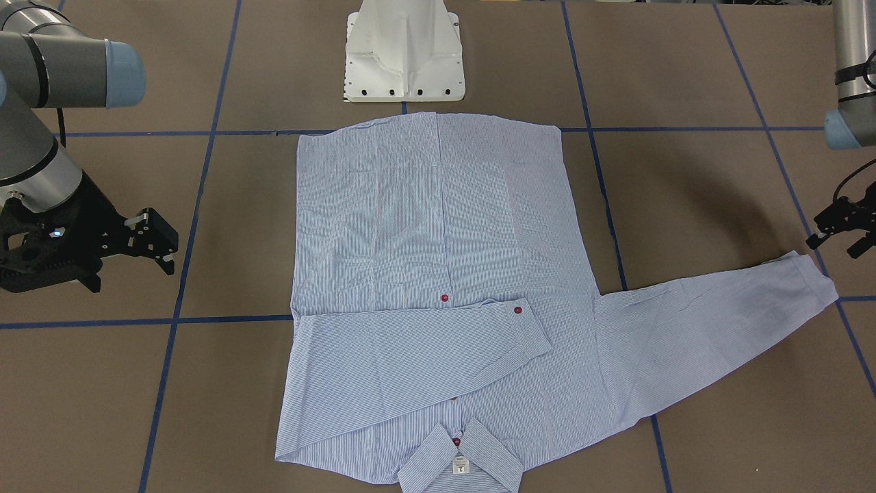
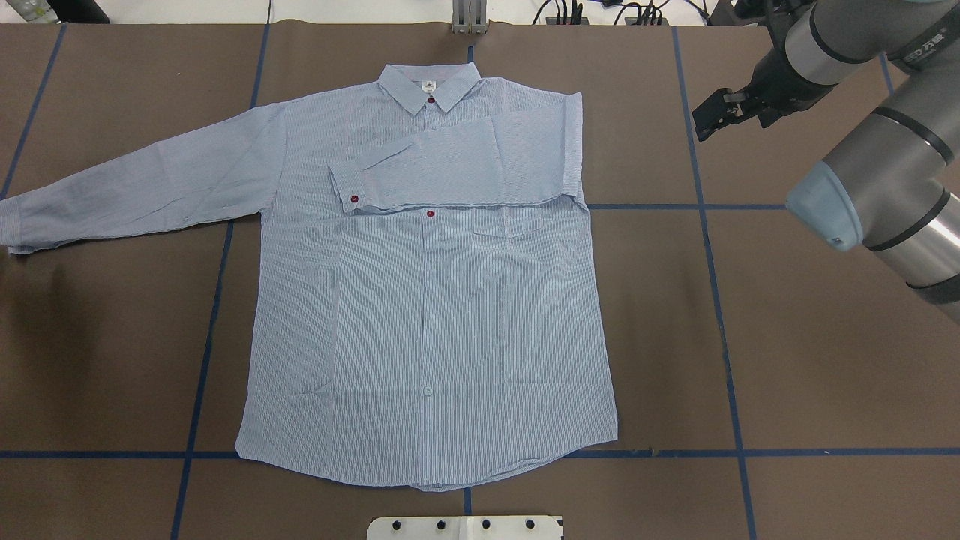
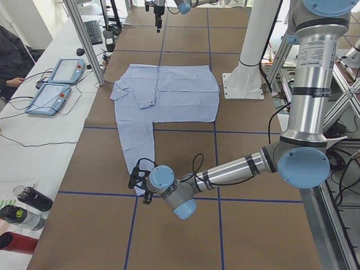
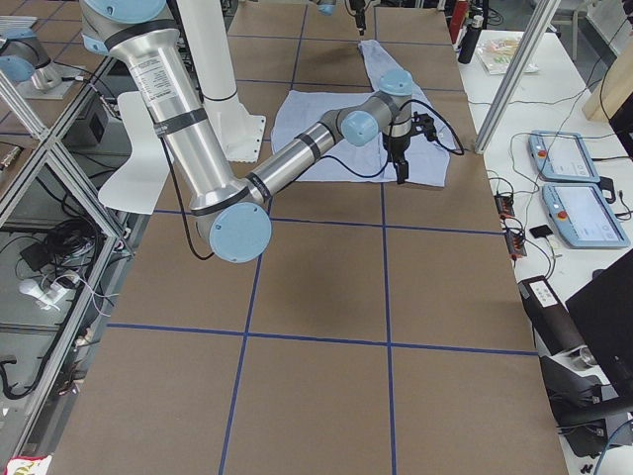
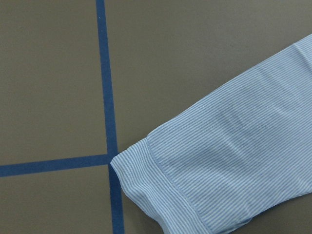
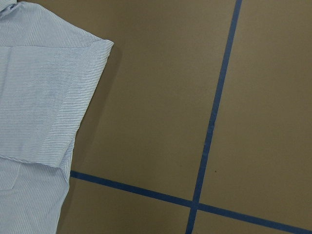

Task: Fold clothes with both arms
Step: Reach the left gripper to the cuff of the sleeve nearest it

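The overhead view shows the shirt whole: flat on the brown tabletop, front up, collar at the far edge, hem twd the robot. It catches the right gripper but not the left one. The front-facing view has both. The right gripper is well off the shirt's side, fingers spread, empty. The left gripper is just beside the cuff of the outstretched sleeve, tips looking parted, nothing btwn them. That view also shows the white neck label. The left wrist cam alone shows the cuff close up, lying flat by a cross of blue tape.

The fabric is light blue w/ fine white stripes and mostly smooth. The other sleeve is folded across the chest, a dark red button on its cuff.
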You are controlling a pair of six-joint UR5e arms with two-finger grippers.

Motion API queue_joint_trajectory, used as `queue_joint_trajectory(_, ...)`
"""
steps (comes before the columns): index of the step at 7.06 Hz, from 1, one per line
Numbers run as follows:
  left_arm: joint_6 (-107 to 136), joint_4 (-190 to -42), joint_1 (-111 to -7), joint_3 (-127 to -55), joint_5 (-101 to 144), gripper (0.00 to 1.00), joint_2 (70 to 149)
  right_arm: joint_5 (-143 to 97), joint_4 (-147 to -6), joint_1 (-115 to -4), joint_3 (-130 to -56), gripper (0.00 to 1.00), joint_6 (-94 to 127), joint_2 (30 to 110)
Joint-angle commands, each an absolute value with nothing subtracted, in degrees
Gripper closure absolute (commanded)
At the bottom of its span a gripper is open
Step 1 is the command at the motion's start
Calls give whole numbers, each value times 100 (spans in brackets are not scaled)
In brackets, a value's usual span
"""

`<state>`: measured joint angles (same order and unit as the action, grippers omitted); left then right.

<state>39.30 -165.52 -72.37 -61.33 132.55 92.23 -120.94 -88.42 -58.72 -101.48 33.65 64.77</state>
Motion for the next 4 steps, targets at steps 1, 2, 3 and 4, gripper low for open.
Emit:
queue_joint_trajectory(1, 4008, -16620, -7032, -6126, 13166, 0, 9220, -12094, -8842, -5871, -10151, 0, 3375, 6478)
queue_joint_trajectory(2, 4008, -16620, -6979, -6126, 13166, 0, 9220, -12094, -8842, -5862, -10143, 0, 3375, 6478)
queue_joint_trajectory(3, 4034, -16611, -6918, -6126, 13166, 0, 9220, -12094, -8842, -5862, -10143, 0, 3384, 6478)
queue_joint_trajectory(4, 4034, -16611, -6865, -6126, 13166, 5, 9228, -12094, -8842, -5862, -10143, 0, 3384, 6478)
